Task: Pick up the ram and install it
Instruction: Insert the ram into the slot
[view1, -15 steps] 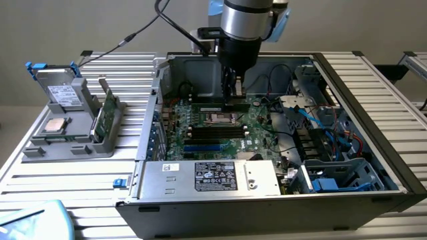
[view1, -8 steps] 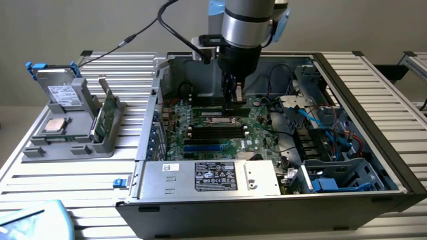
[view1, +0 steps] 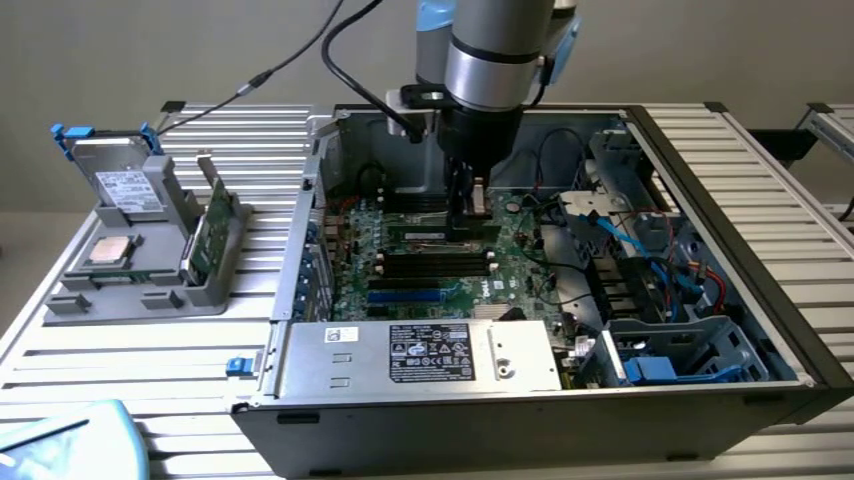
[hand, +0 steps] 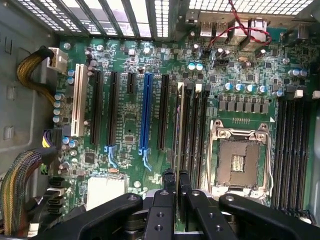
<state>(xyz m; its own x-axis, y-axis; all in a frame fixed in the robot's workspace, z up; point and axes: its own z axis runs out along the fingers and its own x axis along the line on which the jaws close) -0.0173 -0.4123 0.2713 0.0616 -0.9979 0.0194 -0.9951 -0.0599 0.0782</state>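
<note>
The label on the grey power box (view1: 430, 352) carried small print and logos too fine to read, and so did the white sticker on the drive (view1: 127, 186) standing in the grey rack (view1: 80, 300) on the tabletop (view1: 134, 350). The arm (view1: 497, 50) reached straight down into the open computer case (view1: 781, 300), with its claw (view1: 470, 208) low over the motherboard (view1: 400, 285). In the wrist view the claw (hand: 176, 179) was clamped on the ram (hand: 178, 125), seen edge-on in line with the black slots beside the empty processor socket (hand: 239, 162). Whether it was fully seated could not be told. The exterior view showed the ram (view1: 434, 236) side-on with its pale sticker, and a second green board (view1: 211, 225) upright in the rack.
</note>
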